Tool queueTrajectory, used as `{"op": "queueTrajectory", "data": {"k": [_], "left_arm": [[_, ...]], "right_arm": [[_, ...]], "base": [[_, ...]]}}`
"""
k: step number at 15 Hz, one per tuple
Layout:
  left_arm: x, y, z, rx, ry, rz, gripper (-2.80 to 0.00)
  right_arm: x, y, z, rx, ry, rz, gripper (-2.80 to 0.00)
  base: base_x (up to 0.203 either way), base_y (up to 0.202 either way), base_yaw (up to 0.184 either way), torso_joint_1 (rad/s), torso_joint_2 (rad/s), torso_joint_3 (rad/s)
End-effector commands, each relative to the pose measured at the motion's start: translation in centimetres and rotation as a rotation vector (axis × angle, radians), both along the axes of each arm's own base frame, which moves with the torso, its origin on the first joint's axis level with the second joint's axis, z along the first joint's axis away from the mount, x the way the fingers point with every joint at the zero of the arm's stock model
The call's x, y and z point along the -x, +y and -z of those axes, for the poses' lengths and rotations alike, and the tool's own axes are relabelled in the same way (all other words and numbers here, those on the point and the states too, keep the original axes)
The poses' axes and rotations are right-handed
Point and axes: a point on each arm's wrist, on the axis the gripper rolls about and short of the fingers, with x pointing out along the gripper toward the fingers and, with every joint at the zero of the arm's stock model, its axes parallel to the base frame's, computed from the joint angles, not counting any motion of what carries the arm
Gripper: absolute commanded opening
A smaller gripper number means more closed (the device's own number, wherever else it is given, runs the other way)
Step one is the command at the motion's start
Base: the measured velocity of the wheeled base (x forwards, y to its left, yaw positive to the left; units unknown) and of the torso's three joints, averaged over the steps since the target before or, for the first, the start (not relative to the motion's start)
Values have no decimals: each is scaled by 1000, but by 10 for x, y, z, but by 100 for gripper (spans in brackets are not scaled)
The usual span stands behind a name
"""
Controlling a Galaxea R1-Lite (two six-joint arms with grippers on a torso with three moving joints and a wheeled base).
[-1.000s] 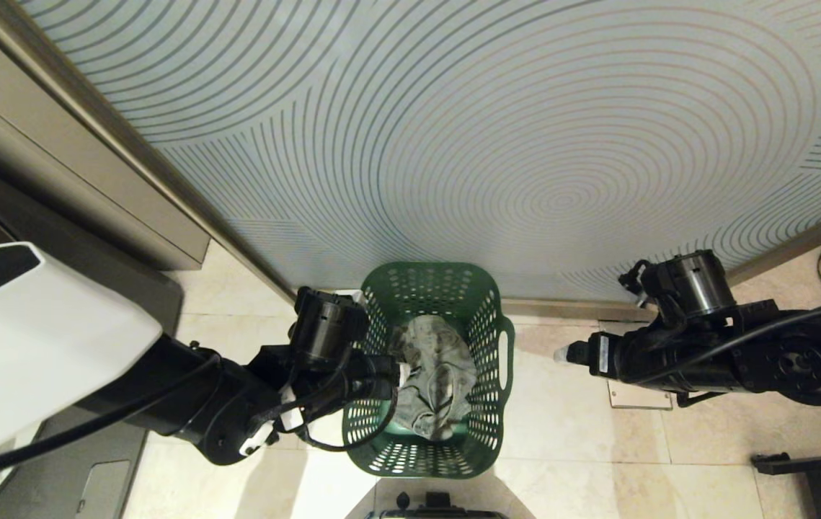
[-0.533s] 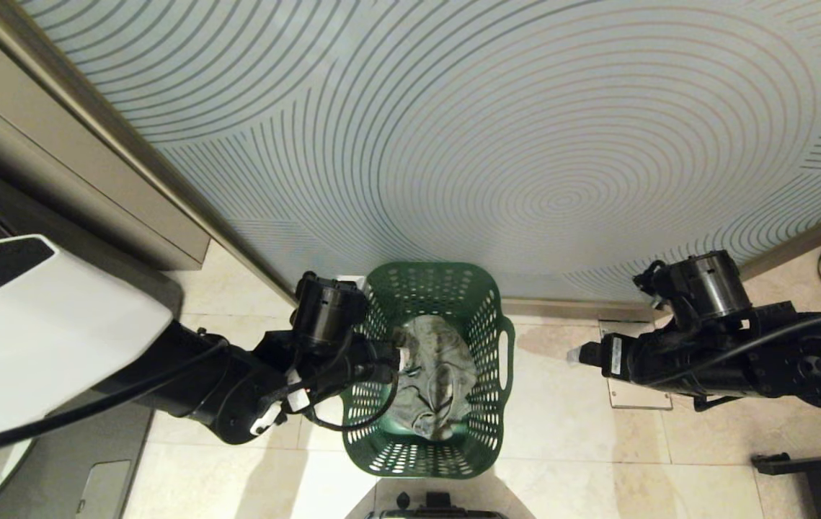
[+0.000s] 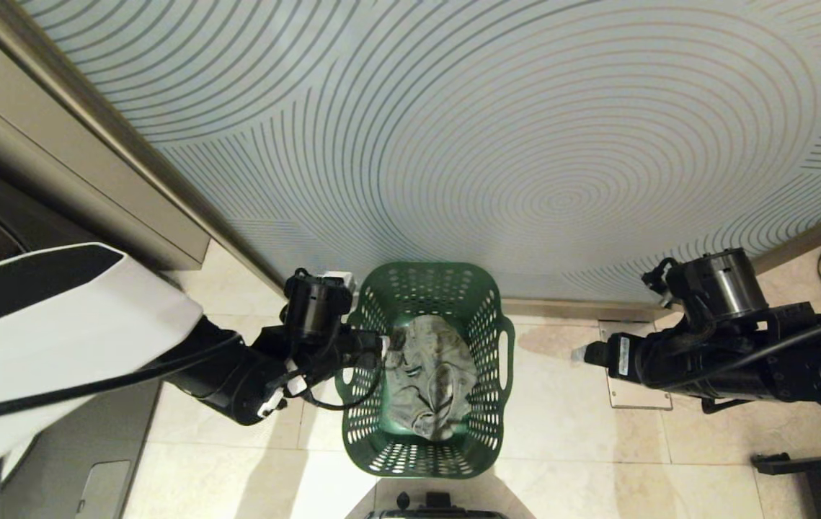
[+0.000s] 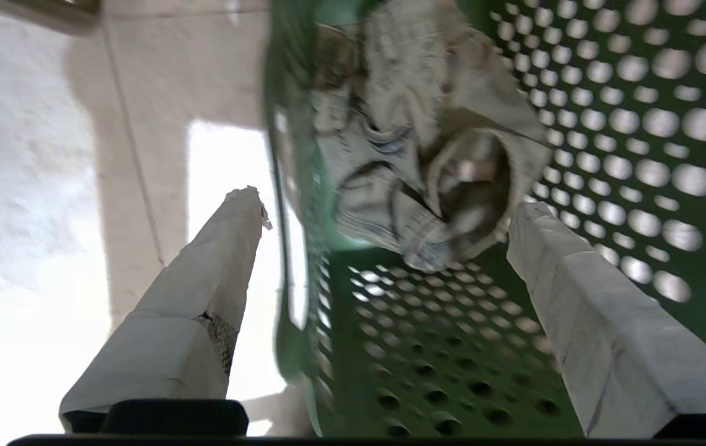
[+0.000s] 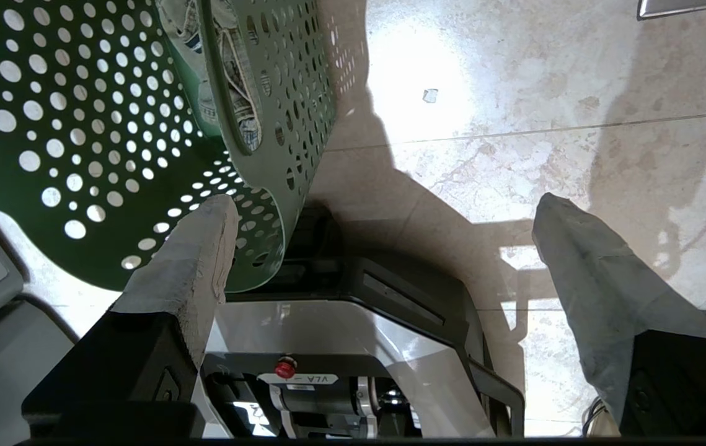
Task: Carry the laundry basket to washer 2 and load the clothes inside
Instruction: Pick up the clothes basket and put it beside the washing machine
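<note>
Left claw (image 4: pixel 383 204) straddles laundry basket (image 3: pixel 486 339) rim

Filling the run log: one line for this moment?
left gripper: open, astride laundry basket rim | right gripper: open, clear of basket | clothes: inside basket

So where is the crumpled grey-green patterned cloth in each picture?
Head view: crumpled grey-green patterned cloth lies bottom centre, inside the green holed plastic basket.
Left wrist view: top centre, beyond the open left gripper.
Right wrist view: a sliver top left, behind the basket wall.
Shared landmark: the basket.
</note>
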Motion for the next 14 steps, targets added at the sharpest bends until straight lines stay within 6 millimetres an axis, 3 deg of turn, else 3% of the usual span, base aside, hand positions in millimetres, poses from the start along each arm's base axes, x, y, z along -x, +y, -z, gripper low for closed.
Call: {"op": "queueTrajectory", "data": {"k": [1,9,14], "left_arm": [[-8,4,20,-19,36,-13,0],[-26,18,41,-41,-3,-22,0],[-29,16,57,-50,-13,-20,0]], "right_arm": [[2,1,-1,-3,-3,-5,0],[7,1,4,-1,13,-13,0],[-12,6,22,-8,-18,-16,0]], "base": [[0,0,0,0,0,0],[0,0,0,0,0,0],[0,0,0,0,0,0]]}}
